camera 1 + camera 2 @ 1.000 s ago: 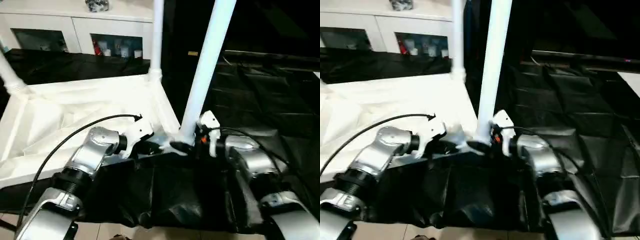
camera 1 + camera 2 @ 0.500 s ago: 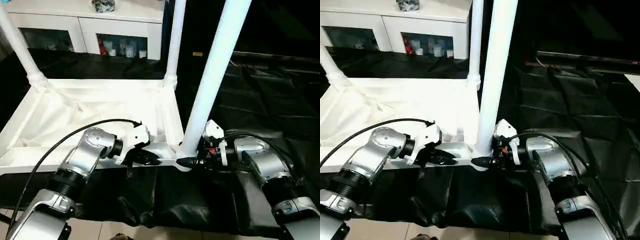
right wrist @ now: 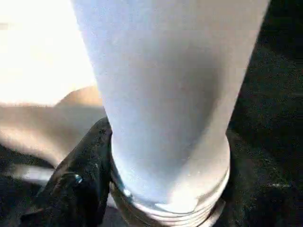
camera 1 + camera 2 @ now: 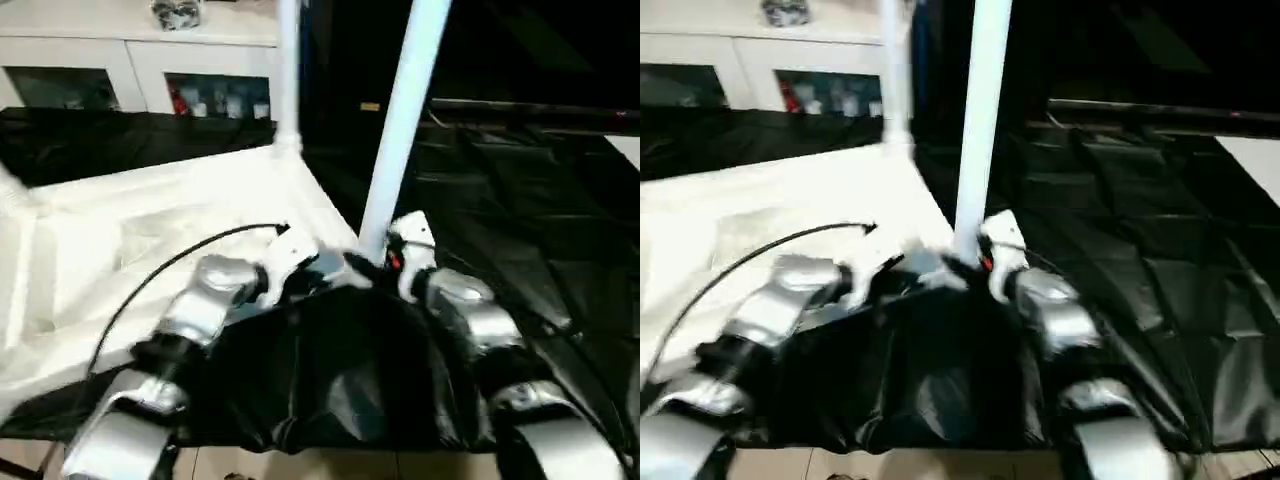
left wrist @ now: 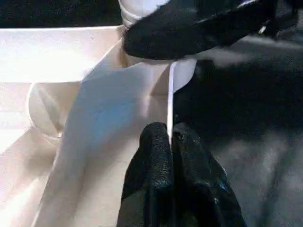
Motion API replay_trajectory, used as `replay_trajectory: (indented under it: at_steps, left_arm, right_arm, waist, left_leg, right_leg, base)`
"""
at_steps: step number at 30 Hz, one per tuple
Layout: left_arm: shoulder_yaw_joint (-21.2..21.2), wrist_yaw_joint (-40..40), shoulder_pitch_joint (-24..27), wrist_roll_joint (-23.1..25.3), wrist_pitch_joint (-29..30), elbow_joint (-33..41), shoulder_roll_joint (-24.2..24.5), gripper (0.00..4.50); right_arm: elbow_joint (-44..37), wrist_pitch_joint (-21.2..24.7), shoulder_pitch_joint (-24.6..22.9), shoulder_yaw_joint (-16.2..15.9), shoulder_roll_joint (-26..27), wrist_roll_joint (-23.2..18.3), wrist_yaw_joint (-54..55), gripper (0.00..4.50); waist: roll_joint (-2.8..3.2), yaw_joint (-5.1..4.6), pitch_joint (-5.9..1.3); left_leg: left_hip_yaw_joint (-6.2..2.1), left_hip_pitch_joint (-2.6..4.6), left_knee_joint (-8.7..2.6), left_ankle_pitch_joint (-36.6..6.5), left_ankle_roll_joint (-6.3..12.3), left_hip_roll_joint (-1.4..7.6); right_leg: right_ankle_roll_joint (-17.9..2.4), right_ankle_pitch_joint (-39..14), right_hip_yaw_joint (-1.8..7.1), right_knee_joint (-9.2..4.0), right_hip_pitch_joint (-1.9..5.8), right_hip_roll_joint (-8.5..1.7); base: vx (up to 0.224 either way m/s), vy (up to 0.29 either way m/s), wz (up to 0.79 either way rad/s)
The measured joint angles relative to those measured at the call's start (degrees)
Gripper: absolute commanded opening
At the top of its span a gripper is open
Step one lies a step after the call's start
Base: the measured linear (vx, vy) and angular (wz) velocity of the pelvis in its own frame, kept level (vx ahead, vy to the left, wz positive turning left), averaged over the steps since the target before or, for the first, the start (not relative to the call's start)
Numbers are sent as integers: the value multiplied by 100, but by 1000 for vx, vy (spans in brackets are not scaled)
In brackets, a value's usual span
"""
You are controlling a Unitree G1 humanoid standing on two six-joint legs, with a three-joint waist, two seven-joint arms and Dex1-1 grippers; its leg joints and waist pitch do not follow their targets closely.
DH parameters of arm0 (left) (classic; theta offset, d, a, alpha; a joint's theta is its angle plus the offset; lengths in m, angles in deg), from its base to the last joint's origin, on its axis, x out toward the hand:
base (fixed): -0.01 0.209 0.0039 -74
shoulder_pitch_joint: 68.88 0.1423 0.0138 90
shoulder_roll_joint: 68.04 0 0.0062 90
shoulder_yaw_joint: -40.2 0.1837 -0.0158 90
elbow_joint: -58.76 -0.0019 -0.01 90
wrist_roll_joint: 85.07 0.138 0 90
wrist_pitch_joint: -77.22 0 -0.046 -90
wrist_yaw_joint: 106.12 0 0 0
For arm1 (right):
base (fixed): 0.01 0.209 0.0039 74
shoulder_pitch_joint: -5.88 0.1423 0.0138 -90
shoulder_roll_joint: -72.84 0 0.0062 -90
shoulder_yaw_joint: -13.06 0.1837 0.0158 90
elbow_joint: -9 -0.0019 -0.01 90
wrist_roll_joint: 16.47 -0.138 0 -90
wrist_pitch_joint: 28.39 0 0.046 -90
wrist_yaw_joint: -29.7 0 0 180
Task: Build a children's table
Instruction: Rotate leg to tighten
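The children's table (image 4: 180, 215) lies upside down on the black cloth (image 4: 340, 380), and my right gripper (image 4: 372, 262) clasps the near leg (image 4: 400, 130) at its threaded base. If the thread bites crooked, the leg can jam or lean. My left gripper (image 5: 171, 142) pinches the thin wall of the top beside that corner socket. Both forearms reach forward and turn inward to this corner.

A home-like room; white glass-door cabinet (image 4: 140, 70), black sheeting (image 4: 520, 200) over the floor
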Motion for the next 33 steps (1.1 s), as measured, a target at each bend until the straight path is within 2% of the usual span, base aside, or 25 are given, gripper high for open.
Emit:
replay_trajectory:
  at_steps: [2, 3, 4, 7, 8, 11, 16, 21, 27, 28, 31, 33]
  left_arm:
    - [-3, 117, -8, 2, 13, -4, -68, 0]
    - [-10, 149, -8, 2, 13, 0, -86, 0]
    - [-13, 141, -8, 2, 13, 7, -87, 0]
    - [-12, 100, -6, 1, 12, 38, -86, 0]
    - [-14, 68, 11, 1, 12, 69, -74, 0]
    - [8, -234, 155, -26, -19, 292, 60, 0]
    - [70, -783, 304, -119, -150, 477, 297, 0]
    - [183, -1527, 322, -248, -396, 493, 593, 0]
    - [281, -2263, 331, -398, -506, 493, 779, 0]
    - [305, -2345, 331, -423, -521, 492, 803, 0]
    - [350, -2569, 331, -471, -573, 490, 861, 0]
    - [351, -2695, 331, -473, -630, 473, 893, 0]
  right_arm:
    - [72, -57, 26, 59, 53, 0, 188, 280]
    - [131, -143, 47, 102, 83, -3, 231, 336]
    - [170, -175, 59, 123, 90, -14, 221, 350]
    - [196, -239, 60, 184, 115, -96, 117, 357]
    - [196, -245, 60, 199, 104, -124, 44, 388]
    - [190, -283, 51, 49, -60, -105, -523, 407]
    - [33, -278, -71, -167, -324, -53, -1489, 407]
    - [-403, -376, -383, -520, -884, -96, -3016, 407]
    - [-931, -330, -624, -877, -1393, -167, -4242, 407]
    - [-1003, -321, -662, -904, -1439, -171, -4369, 381]
    - [-1170, -201, -711, -965, -1553, -177, -4657, 372]
    - [-1287, -147, -746, -1025, -1599, -177, -4769, 334]
  waist:
    - [1, 6, -1]
    - [5, 11, -3]
    - [7, 13, -5]
    - [8, 19, -5]
    - [8, 20, -5]
    - [7, 15, -5]
    - [7, 52, -4]
    - [8, 164, -1]
    - [9, 245, 0]
    - [9, 259, 0]
    - [10, 300, 0]
    - [10, 316, 0]
  left_leg:
    - [0, -1, 0, 0, 0, 0]
    - [0, -1, 0, 0, 0, 0]
    - [0, -1, 0, 0, 0, 0]
    - [0, -2, -1, 0, 1, 3]
    - [0, -3, -1, -1, 2, 3]
    - [0, -8, -3, -2, 3, 6]
    - [-1, -7, -6, -1, 3, 9]
    - [0, -7, -4, -1, 2, 7]
    - [1, -8, -3, -1, 2, 7]
    - [1, -8, -3, -1, 2, 7]
    - [1, -8, -3, -1, 2, 8]
    - [1, -7, -3, -1, 2, 8]
  right_leg:
    - [-12, 7, -1, 0, 2, 0]
    - [-13, 9, -1, 0, 2, 0]
    - [-14, 10, -2, 1, 3, 0]
    - [-13, 10, -9, 2, 3, 0]
    - [-13, 10, -10, 2, 3, 0]
    - [-13, 10, -13, 1, -2, 1]
    - [-12, 9, -16, 3, -1, 2]
    - [-12, 9, -12, 2, 3, 2]
    - [-13, 10, -12, 3, 8, 1]
    - [-12, 10, -13, 3, 8, 1]
    - [-12, 10, -13, 4, 8, 1]
    - [-12, 10, -13, 4, 8, 1]
  base:
    - [0, 0, 0]
    - [0, 0, 0]
    - [0, 0, 0]
    - [0, 0, 0]
    - [0, 0, 0]
    - [0, 0, 0]
    - [0, 0, 0]
    - [0, 0, 0]
    - [0, 0, 0]
    - [0, 0, 0]
    - [0, 0, 0]
    - [0, 0, 0]
